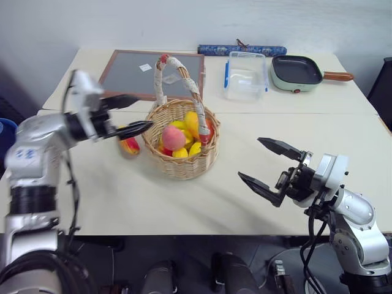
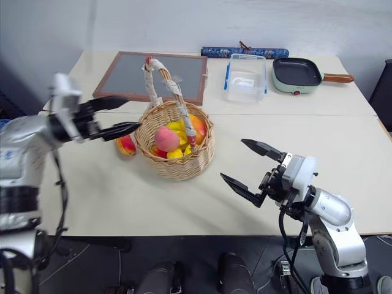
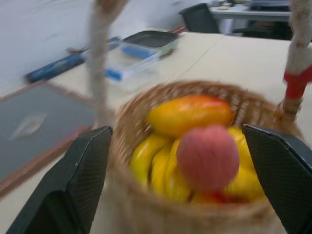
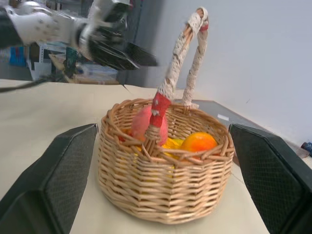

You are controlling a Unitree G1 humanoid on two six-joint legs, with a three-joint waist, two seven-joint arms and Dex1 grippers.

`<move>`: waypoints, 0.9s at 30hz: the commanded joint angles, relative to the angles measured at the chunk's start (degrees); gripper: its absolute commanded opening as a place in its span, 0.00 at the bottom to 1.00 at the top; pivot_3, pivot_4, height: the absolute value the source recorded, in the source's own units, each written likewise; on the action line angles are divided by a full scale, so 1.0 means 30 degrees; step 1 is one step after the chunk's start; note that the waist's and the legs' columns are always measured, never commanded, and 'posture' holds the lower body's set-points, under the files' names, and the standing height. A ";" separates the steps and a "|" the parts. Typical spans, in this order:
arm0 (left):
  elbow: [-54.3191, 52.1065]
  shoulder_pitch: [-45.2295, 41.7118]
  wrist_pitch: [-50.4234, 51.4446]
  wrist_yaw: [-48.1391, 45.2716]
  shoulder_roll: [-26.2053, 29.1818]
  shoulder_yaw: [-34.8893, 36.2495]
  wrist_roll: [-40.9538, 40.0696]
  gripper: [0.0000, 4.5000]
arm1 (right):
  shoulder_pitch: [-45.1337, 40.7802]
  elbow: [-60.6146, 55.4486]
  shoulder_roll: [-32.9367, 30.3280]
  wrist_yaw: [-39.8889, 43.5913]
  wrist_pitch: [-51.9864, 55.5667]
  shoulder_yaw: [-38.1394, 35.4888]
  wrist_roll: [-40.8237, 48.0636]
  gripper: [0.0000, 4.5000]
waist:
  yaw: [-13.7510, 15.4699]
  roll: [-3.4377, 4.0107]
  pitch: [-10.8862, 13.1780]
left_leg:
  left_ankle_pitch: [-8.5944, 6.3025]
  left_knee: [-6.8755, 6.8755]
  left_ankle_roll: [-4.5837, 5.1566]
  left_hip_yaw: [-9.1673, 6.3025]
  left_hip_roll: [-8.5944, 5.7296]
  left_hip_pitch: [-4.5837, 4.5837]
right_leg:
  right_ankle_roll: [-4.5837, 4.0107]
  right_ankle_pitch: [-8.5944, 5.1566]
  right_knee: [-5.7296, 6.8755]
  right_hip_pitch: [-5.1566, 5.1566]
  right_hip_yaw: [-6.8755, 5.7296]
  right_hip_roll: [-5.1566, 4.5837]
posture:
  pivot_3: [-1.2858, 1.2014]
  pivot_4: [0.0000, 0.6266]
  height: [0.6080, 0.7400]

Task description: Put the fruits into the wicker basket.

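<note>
1. Closest to me is the right gripper (image 1: 264, 165), hanging well above the near right part of the table (image 1: 184, 202) with its jaws spread wide and nothing between them. It points across toward the basket, well apart from it, so my guess is it's just parked out of the way.
2. Over on the left, the left gripper (image 1: 130, 114) is up just beside the basket's left rim, fingers apart and empty too. Looks to me like a release pose rather than a reach.
3. Right past those fingertips sits the wicker basket (image 1: 182, 160), mid-table, tall wrapped handle arching over it. The peach (image 1: 173, 138) is inside, sitting on top of the pile near the front.
4. The mango (image 1: 193, 124) is in there as well, lying behind the peach, with small yellow fruits (image 1: 181, 152) packed underneath, which is why the two big ones ride so high.
5. One more red-and-yellow fruit (image 1: 130, 145) lies on the table just left of the basket, under the left gripper. If that one counts, the job isn't quite done.
6. Farther back: a framed board (image 1: 131, 73), a clear plastic box (image 1: 245, 75) and a green pan (image 1: 297, 71), all well away from the action.
</note>
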 commanded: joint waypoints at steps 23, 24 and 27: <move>0.0722 -0.4545 1.6250 1.2613 -0.0539 -0.0398 -0.1360 1.00 | -0.7584 0.0272 -0.4632 0.2784 0.5148 -0.0668 0.4053 1.00 | 0.0708 -0.0002 0.0021 | -0.0090 -0.0028 -0.0005 0.0005 -0.0095 0.0105 | -0.0025 -0.0014 0.0032 0.0062 -0.0026 -0.0229 | 0.52 0.24 1.00; 0.1507 -0.5351 1.6122 1.2666 -0.0909 -0.1213 -0.0941 1.00 | -0.8338 0.0749 -0.4968 0.2728 0.5718 -0.0729 0.4177 1.00 | 0.0669 -0.0019 0.0024 | -0.0091 -0.0032 -0.0006 0.0043 -0.0070 0.0110 | -0.0022 -0.0012 0.0028 0.0061 -0.0038 -0.0191 | 0.52 0.24 1.00; 0.3943 -0.7282 1.5676 1.2958 -0.2123 -0.2532 0.0036 1.00 | -0.9950 0.1927 -0.5853 0.2714 0.7308 -0.0832 0.4281 1.00 | 0.0599 -0.0044 0.0039 | -0.0092 -0.0017 -0.0002 0.0113 -0.0032 0.0101 | 0.0003 0.0003 0.0022 0.0052 -0.0064 -0.0018 | 0.52 0.24 1.00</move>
